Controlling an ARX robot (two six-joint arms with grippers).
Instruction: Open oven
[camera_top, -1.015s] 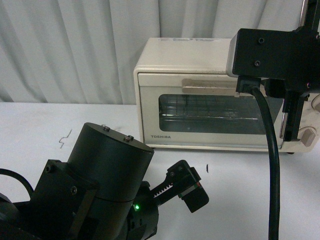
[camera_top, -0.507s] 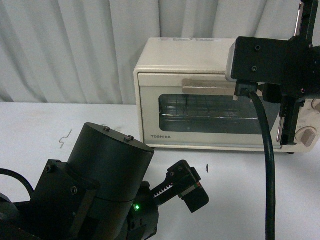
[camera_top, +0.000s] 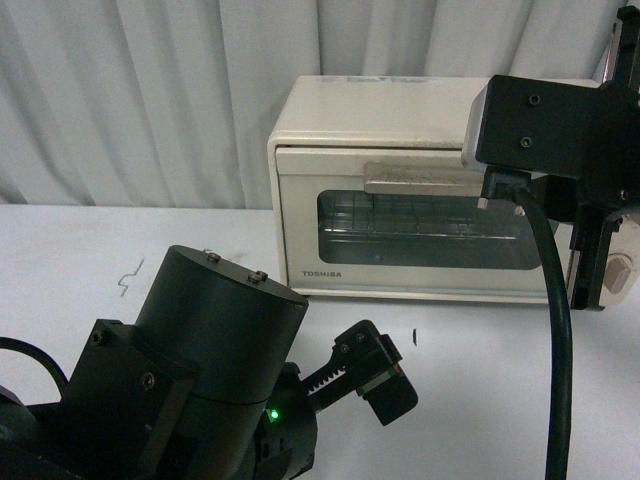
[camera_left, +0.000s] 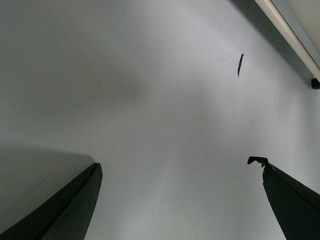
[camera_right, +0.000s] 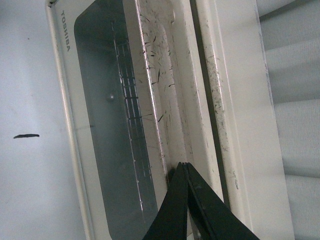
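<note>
Right wrist: right gripper (camera_right: 183, 167) hooks handle (camera_right: 167, 90); oven door (camera_right: 100, 100) top edge ajar.

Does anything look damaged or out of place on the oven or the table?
The oven's handle is covered in dark scratches, as is the frame above it. The table has stray black marks: a short stroke before the oven, a squiggle further left.

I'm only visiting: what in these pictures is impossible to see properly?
- Front view: the right arm hides the right end of the oven; only one knob peeks out.
- Right wrist view: the fingers of the right hand cover where they meet the handle, so the grip is unclear.
- Left wrist view: the fingers of the left hand are cut off by the picture's edge.
</note>
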